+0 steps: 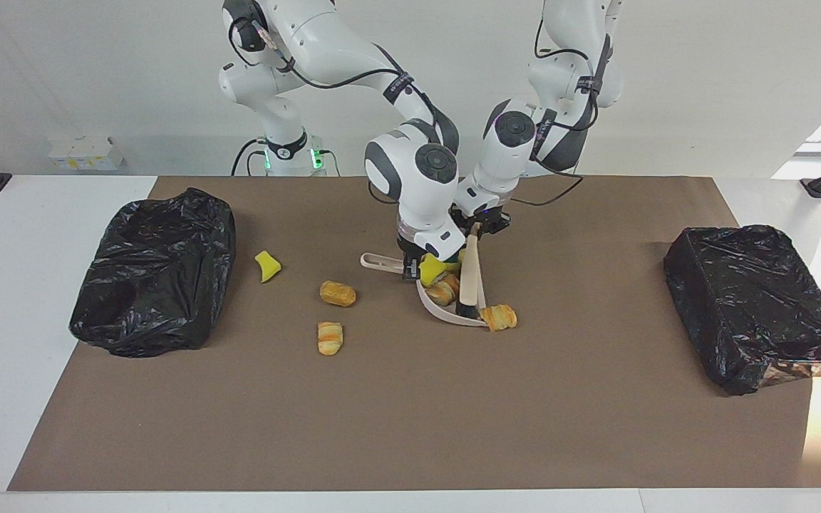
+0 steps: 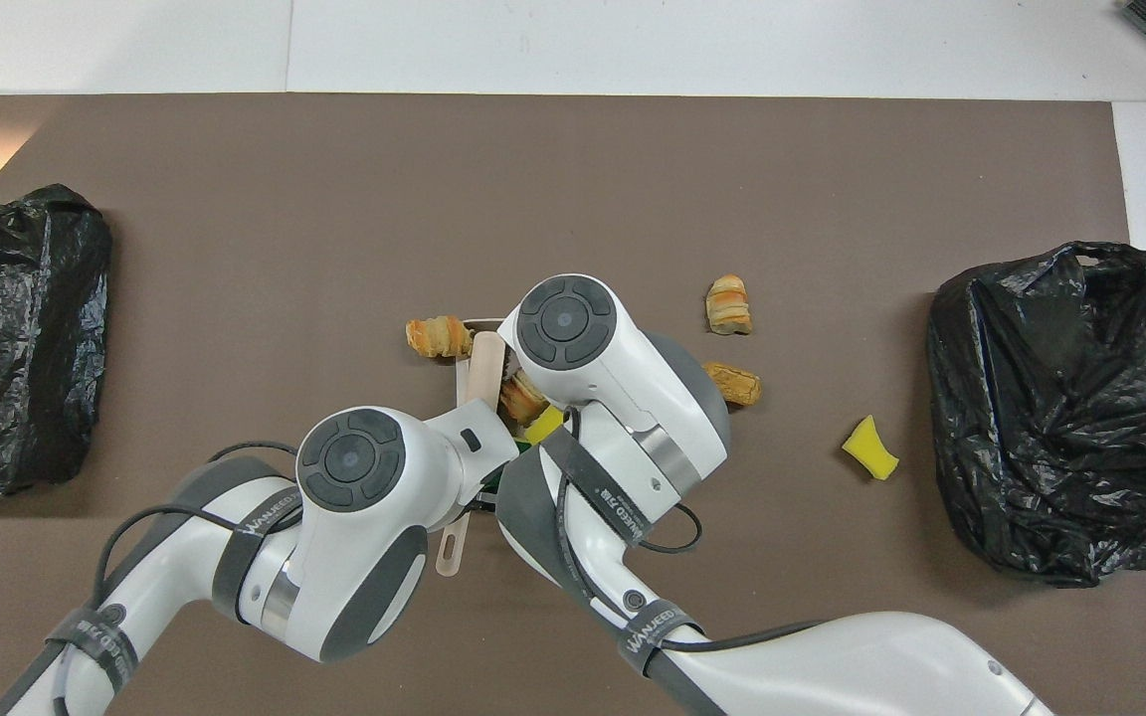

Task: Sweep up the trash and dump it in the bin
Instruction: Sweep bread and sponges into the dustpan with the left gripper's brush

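My right gripper (image 1: 410,268) is shut on the handle (image 1: 380,261) of the beige dustpan (image 1: 453,318), whose lip rests on the mat. My left gripper (image 1: 479,227) is shut on a beige brush (image 1: 469,274) with its head inside the pan's mouth. In the pan lie a yellow wedge (image 1: 430,269) and a striped roll (image 1: 445,288); more trash there is hidden by the brush and the wrists. One striped roll (image 1: 499,317) (image 2: 439,336) lies on the mat just outside the pan's corner.
Toward the right arm's end lie a yellow wedge (image 1: 266,266), a tan roll (image 1: 337,293) and a striped roll (image 1: 330,338). A black-bagged bin (image 1: 154,271) stands at that end and another (image 1: 752,306) at the left arm's end. A brown mat (image 1: 410,413) covers the table.
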Available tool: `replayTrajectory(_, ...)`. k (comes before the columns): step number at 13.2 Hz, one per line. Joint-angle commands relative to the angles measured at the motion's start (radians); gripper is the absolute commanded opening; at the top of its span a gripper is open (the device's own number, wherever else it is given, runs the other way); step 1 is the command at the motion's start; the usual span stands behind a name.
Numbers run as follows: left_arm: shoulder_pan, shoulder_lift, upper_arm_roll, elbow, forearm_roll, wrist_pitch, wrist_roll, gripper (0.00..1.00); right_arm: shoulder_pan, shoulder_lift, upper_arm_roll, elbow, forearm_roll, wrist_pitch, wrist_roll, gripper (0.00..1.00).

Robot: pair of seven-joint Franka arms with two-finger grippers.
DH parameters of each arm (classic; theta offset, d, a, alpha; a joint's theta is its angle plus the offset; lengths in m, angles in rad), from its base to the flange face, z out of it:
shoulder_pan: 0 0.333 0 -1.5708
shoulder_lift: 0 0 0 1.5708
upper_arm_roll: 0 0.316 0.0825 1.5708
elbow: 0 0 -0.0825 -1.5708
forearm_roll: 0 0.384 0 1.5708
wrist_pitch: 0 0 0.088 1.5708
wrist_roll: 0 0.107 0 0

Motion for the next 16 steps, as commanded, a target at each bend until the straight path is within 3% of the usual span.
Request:
replayTrajectory(1, 0.068, -0.026, 0.01, 0.111, -0.019, -0.19, 0.031, 0.0, -0.005, -0.013, 0.006, -0.019, 0.016, 0.012, 0.02, 0.0)
replayTrajectory(2, 0.098, -0.024, 0.01, 0.148, -0.011, -0.231, 0.032, 0.0, -0.005, -0.013, 0.006, -0.019, 0.016, 0.01, 0.022, 0.0)
replayTrajectory(5, 0.211, -0.006, 0.01, 0.146, -0.01, -0.166, 0.142, 0.0, -0.005, -0.013, 0.006, -0.017, 0.016, 0.012, 0.023, 0.0)
replayTrajectory(9, 0.325, 0.081, 0.01, 0.124, -0.01, -0.103, 0.336, 0.0, -0.003, -0.013, 0.006, -0.017, 0.016, 0.012, 0.029, 0.0)
replayTrajectory(12, 0.306, 0.057, 0.009, 0.015, -0.01, -0.048, 0.423, 0.0, -0.003, -0.015, 0.008, -0.017, 0.017, 0.012, 0.031, 0.0)
replayTrajectory(16, 0.139, -0.003, 0.006, -0.045, -0.014, -0.084, 0.401, 0.0, -0.003, -0.015, 0.006, -0.019, 0.017, 0.01, 0.031, 0.0)
